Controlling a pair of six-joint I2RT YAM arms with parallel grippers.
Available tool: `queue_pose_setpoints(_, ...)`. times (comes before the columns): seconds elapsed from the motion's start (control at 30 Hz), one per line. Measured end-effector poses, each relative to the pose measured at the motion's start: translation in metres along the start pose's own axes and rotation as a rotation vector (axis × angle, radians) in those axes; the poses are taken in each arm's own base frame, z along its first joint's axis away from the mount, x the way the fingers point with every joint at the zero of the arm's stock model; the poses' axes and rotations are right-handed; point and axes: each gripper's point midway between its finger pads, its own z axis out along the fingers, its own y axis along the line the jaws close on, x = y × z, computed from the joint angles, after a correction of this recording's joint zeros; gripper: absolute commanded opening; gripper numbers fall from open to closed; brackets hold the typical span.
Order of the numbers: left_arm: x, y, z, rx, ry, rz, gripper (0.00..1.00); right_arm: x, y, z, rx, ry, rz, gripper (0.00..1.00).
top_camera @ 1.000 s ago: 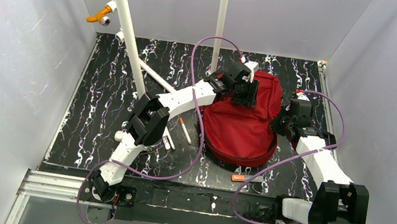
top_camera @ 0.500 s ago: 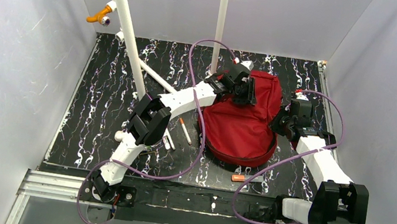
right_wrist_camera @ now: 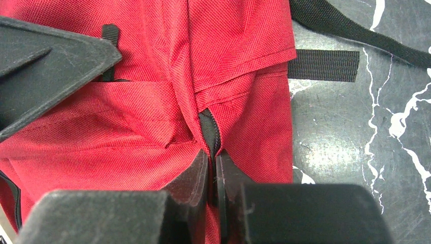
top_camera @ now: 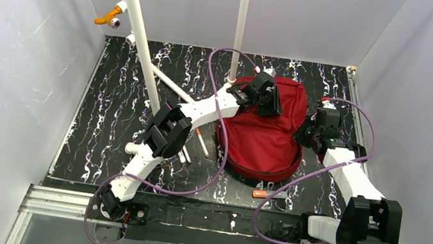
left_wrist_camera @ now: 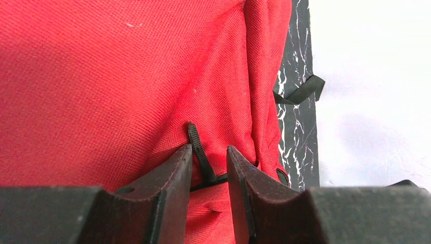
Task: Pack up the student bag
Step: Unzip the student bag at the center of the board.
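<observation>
The student bag [top_camera: 265,143] lies flat on the right half of the bench [top_camera: 116,100], its rounded end toward the near edge and its top close to the far edge. The left gripper [top_camera: 267,101] is over the bag's far part, tilted down onto the fabric. In the left wrist view its jaws [left_wrist_camera: 209,170] stand a little apart, with a thin black zip pull [left_wrist_camera: 197,148] running up between them. The gap looks wider than the cord, though whether either pad touches it is hard to tell from this angle.

The right gripper [top_camera: 310,133] is at the bag's side facing the right edge of the bench. Its jaws [right_wrist_camera: 212,170] are pressed together on the bag there, pinching the dark zip seam where two red folds meet. A black strap [right_wrist_camera: 322,65] sticks out flat from the bag onto the bench just beside that spot.

To the left of the bag a white pen [top_camera: 202,142] lies on the bench, near it but apart. An orange-capped marker [top_camera: 260,194] lies toward the near edge, just off the bag's rounded end
</observation>
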Motion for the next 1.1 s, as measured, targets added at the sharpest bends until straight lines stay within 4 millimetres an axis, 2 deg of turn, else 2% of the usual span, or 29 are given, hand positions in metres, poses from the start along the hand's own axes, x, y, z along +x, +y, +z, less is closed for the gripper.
queue_pose_setpoints(0.2, 0.005, -0.005, 0.005, 0.020, 0.008, 0.003, 0.18, 0.000, 0.000, 0.000, 0.000, 0.000, 0.000, 0.01)
queue_pose_setpoints(0.43, 0.005, -0.001, 0.006, 0.002, 0.002, 0.031, 0.15, 0.000, 0.001, 0.000, -0.006, 0.002, 0.001, 0.01)
queue_pose_setpoints(0.47, 0.005, -0.001, 0.006, 0.001, 0.001, 0.033, 0.13, 0.000, 0.001, 0.000, -0.006, 0.002, 0.002, 0.01)
queue_pose_setpoints(0.53, 0.005, -0.001, 0.007, 0.001, 0.001, 0.039, 0.00, 0.000, 0.001, 0.000, -0.006, 0.002, 0.002, 0.01)
queue_pose_setpoints(0.7, 0.006, 0.001, 0.010, 0.006, -0.002, 0.103, 0.00, 0.000, 0.000, 0.000, 0.005, -0.002, 0.014, 0.01)
queue_pose_setpoints(0.83, 0.001, 0.005, 0.007, -0.036, -0.043, 0.215, 0.00, 0.001, -0.008, 0.002, 0.036, -0.008, 0.097, 0.01)
queue_pose_setpoints(0.97, -0.007, 0.024, -0.023, -0.142, -0.098, 0.356, 0.00, 0.002, -0.020, 0.004, 0.058, -0.006, 0.225, 0.01)
queue_pose_setpoints(1.1, -0.031, 0.038, -0.061, -0.204, -0.174, 0.441, 0.00, -0.001, -0.034, 0.004, 0.077, -0.020, 0.340, 0.01)
